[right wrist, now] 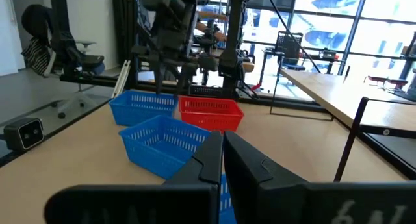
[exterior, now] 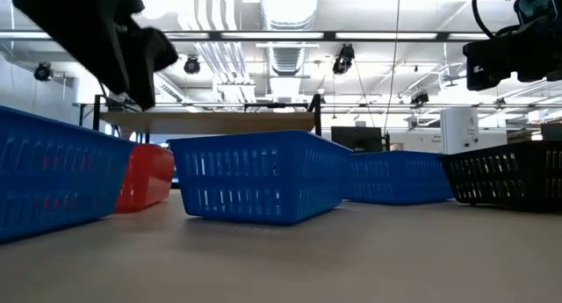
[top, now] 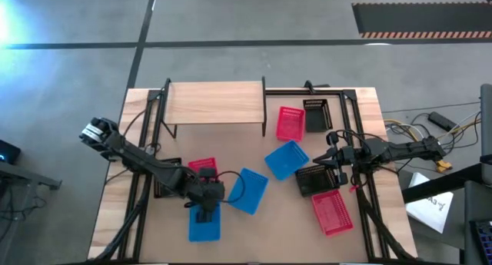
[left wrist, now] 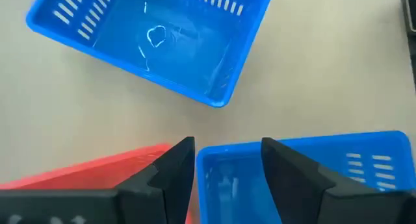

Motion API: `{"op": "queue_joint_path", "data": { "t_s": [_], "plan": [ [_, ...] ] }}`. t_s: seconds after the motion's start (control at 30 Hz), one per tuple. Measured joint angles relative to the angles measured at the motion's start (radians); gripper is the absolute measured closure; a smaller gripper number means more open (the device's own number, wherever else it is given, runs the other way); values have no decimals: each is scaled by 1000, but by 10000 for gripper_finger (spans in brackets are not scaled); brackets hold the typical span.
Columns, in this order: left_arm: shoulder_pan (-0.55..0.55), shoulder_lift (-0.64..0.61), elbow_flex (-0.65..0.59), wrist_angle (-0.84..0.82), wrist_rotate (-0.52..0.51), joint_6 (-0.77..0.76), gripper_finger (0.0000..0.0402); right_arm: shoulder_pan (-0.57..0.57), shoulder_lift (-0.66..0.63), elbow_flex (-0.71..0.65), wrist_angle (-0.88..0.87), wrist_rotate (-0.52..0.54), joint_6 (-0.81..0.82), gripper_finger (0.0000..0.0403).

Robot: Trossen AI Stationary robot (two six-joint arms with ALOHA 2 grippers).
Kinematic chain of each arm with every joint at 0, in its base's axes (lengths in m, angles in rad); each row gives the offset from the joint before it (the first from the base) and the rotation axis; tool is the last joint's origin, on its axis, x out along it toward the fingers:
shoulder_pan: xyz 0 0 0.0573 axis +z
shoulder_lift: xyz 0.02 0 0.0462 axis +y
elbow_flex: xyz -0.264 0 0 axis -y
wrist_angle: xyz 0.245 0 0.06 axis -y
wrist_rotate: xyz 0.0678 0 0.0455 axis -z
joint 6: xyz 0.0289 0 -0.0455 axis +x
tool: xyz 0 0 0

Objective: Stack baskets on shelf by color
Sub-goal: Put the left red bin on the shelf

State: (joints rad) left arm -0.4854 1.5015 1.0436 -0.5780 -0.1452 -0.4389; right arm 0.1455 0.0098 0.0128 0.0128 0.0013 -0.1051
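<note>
counted three blue, three red and three black baskets in plain sight, all down on the tabletop (top: 361, 104), plus one shelf (top: 215, 102) with its long axis across the back edge.

just off the shelf's right end: first red basket (top: 290, 123) and first black basket (top: 316, 115) side by side, both with long axes square to the shelf's length. further forward from that end: first blue basket (top: 287, 159), turned diagonal, with second black basket (top: 311, 179) just beside it, also skewed. farthest forward from that end: second red basket (top: 332, 213), long axis nearly square to the shelf, slightly tilted.

in front of the shelf's middle: second blue basket (top: 247, 190), set diagonal. farthest forward from the shelf's left half: third blue basket (top: 204, 223), long axis square to the shelf. third red basket (top: 202, 167) between it and the shelf, partly under the left arm.

left gripper (top: 204, 213) hung over the third blue basket, fingers apart with the basket's end wall between them. right gripper (top: 330, 159) hung beside the first blue basket, fingers pressed together.
</note>
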Motion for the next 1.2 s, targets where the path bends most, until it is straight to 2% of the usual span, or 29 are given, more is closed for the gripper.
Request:
{"op": "queue_joint_path", "data": {
  "t_s": [0.23, 0.33, 0.47, 0.7, 0.97, 1.2],
  "plan": [
    [-22, -13, 36, -230, -18, -56, 240, 0, 0, 0, 0, 0, 0, 394],
    [-18, -6, 7, -172, -80, -80, 240, 0, 0, 0, 0, 0, 0, 394],
    [-18, -1, -16, -71, -107, -95, 240, 0, 0, 0, 0, 0, 0, 394],
    [-18, -1, -38, -53, -203, -133, 240, 0, 0, 0, 0, 0, 0, 394],
    [-16, 6, -115, 74, -219, -134, 240, 0, 0, 0, 0, 0, 0, 394],
    [-4, 7, -118, 55, -254, -156, 240, 0, 0, 0, 0, 0, 0, 394]
  ]
}}
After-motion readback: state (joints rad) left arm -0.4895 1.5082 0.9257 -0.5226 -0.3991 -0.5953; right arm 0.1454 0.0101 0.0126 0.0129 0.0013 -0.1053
